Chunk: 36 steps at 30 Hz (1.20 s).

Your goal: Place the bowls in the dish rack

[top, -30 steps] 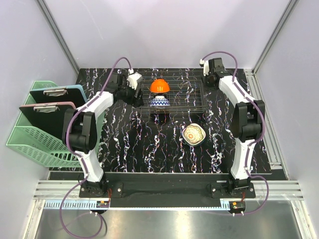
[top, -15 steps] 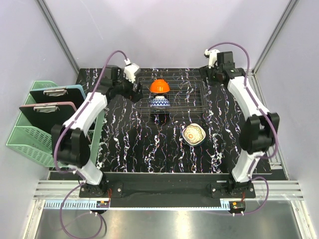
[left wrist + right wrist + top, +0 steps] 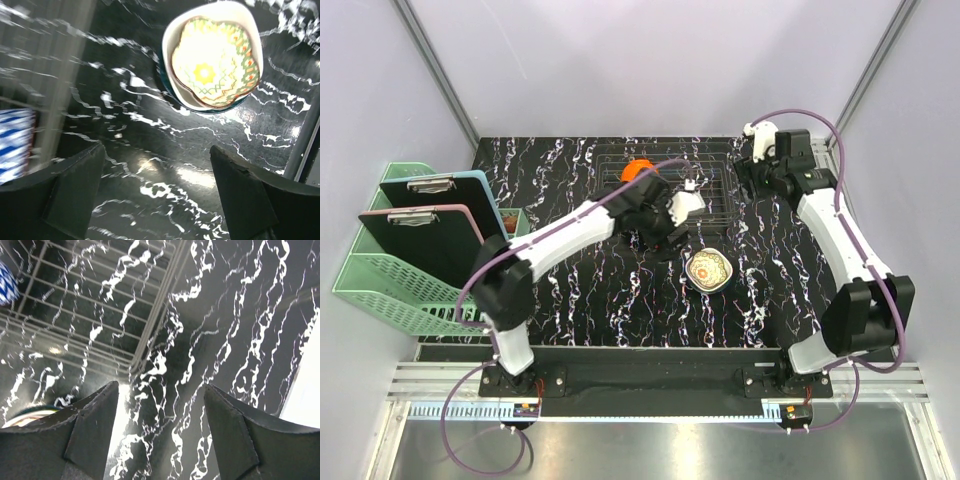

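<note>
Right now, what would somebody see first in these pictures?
Probably the bright orange bowl in the dish rack at the back of the black marbled table. Next, the flowery cream bowl sitting alone in front of the rack, with the left end effector open near it.

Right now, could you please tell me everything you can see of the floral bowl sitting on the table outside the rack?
The floral bowl is small and round, glossy like glazed ceramic, with a dark teal-green outside and a cream rim. Inside, a scalloped pattern shows a yellow flower at the centre, ringed by green and orange zigzags. It stands upright, mouth up and empty, on the black marbled table, just in front of the dish rack and apart from it. Only the table touches it.
</note>
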Tool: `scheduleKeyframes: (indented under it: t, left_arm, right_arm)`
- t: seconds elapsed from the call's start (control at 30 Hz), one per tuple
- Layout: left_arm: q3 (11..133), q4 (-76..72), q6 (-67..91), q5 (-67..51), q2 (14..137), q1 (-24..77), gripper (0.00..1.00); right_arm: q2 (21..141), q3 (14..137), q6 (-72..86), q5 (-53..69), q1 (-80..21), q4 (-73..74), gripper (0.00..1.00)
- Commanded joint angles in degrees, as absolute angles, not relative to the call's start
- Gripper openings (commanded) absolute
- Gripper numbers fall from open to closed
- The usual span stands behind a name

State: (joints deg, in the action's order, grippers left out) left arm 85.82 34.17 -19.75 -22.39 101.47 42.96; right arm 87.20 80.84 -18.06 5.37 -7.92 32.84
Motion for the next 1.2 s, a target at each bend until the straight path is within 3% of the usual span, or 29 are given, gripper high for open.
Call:
scheduleKeyframes:
  t: [0.0, 0.5, 1.17]
  left_arm:
    - [92.01, 38.32, -18.02, -21.09, 106.08, 45.87, 0.87]
    - [99.31, 41.39, -11.08, -26.19, 113.90, 48.51, 0.79]
    - [102.66, 43.07, -7.82, -24.52, 119.53, 49.57, 0.48]
  right_arm:
    - [81.04, 78.06, -20.30, 5.01, -6.24, 31.20, 0.76]
    - [74.36, 71.37, -21.18, 7.47, 2.11, 30.50, 0.74]
    - [71.89, 69.52, -20.13, 10.72, 3.60, 30.06, 0.71]
